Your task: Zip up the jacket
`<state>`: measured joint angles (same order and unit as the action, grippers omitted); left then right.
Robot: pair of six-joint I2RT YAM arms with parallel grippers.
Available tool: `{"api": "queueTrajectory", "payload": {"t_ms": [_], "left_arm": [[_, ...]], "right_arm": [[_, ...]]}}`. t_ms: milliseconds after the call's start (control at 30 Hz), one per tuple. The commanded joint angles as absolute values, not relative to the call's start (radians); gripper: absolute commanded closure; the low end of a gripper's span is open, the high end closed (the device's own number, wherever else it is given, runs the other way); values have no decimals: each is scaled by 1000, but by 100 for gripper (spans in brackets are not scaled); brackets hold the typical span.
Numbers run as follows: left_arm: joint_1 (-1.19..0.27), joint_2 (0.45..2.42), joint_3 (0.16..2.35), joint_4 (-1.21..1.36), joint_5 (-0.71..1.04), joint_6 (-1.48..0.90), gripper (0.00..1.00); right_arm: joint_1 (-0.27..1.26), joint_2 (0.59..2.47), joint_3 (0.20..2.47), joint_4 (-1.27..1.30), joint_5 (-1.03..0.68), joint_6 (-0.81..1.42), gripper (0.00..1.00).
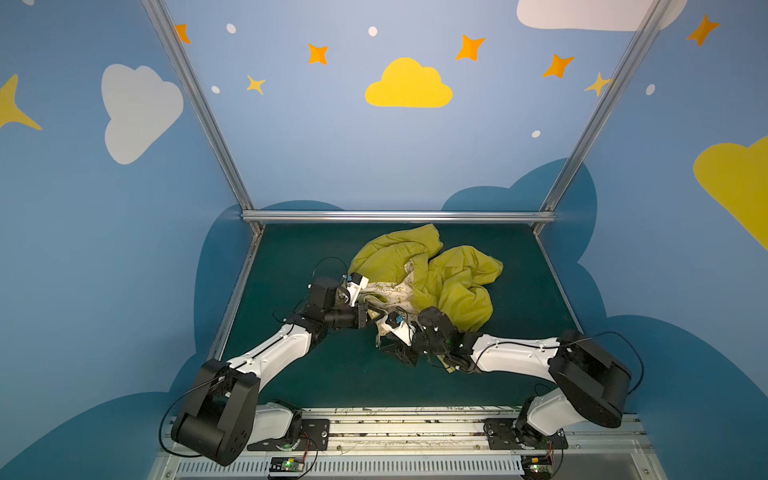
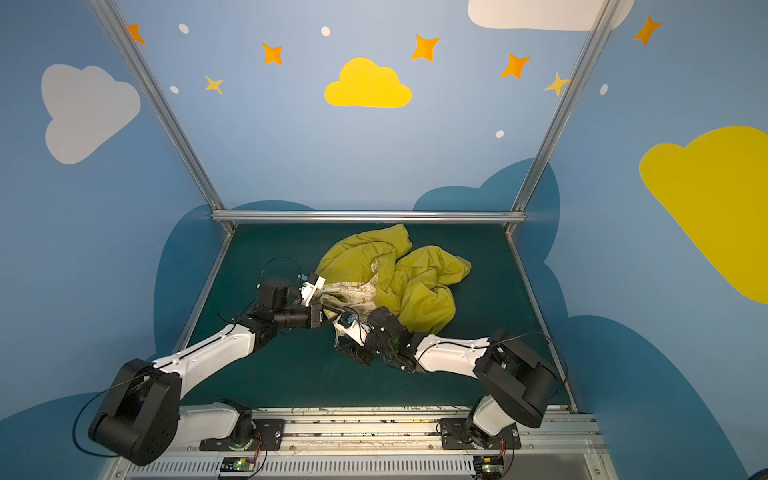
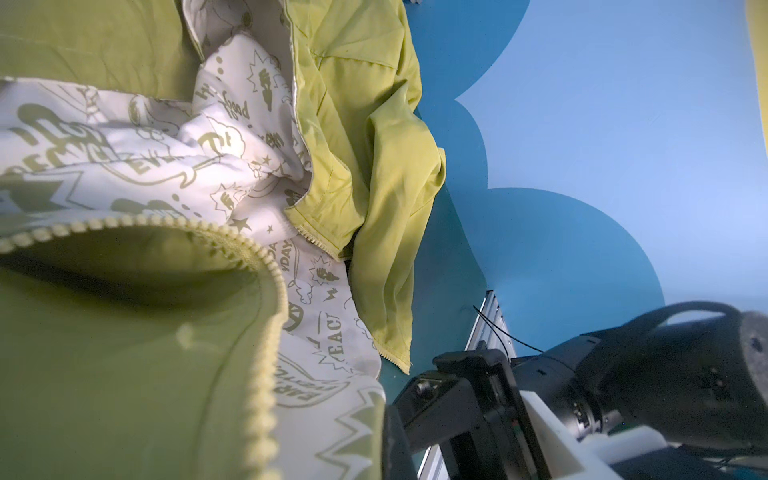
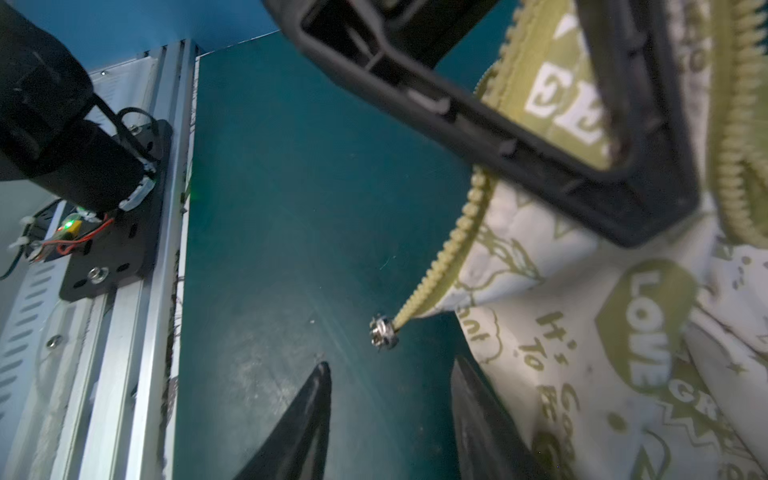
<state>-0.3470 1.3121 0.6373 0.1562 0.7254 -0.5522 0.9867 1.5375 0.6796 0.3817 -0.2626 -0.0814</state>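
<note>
The mustard-yellow jacket point(image 1: 453, 282) point(image 2: 419, 286) lies crumpled mid-table, its cream printed lining point(image 3: 232, 166) turned up toward me. My left gripper point(image 1: 369, 314) point(image 2: 326, 314) is shut on the jacket's zipper edge and holds a flap off the table. Its black finger point(image 4: 498, 124) crosses the right wrist view in front of the lining point(image 4: 582, 332). The toothed zipper edge point(image 3: 166, 224) curves close to the left wrist camera. My right gripper point(image 4: 390, 374) point(image 1: 388, 351) is open and holds nothing. The zipper's metal-tipped lower end point(image 4: 384, 332) hangs just beyond its fingertips.
The dark green mat point(image 1: 311, 374) is bounded by a front aluminium rail point(image 1: 415, 428) carrying both arm bases, a back rail point(image 1: 399, 216) and blue painted walls. An arm's base mount point(image 4: 104, 249) sits on the rail in the right wrist view. The right arm's wrist point(image 3: 623, 374) shows beside the jacket.
</note>
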Motion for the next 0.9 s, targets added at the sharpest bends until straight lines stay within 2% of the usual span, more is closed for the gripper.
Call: {"api": "queueTrajectory", "payload": {"t_ms": [0,167,267,333,500,867], "left_arm": [[-342,1313,675,102,692,-595,97],[-342,1314,687,66,650,-600,97],[-341,1327,693,70,647,-617,97],[-341,1332,693,82,652,-631,97],[-342,1330,698,85,644,-664,97],[-342,1356,729,69,601,-761,97]], "right_arm": [[989,1537,719,431,-196,-9,50],[981,1536,804,284,-265,151,45],[965,1565,842,231,-359,243,45],[963,1586,870,188,-360,276,46],[959,1616,937,55,-239,320,48],[992,1638,987,0,-101,393,50]]}}
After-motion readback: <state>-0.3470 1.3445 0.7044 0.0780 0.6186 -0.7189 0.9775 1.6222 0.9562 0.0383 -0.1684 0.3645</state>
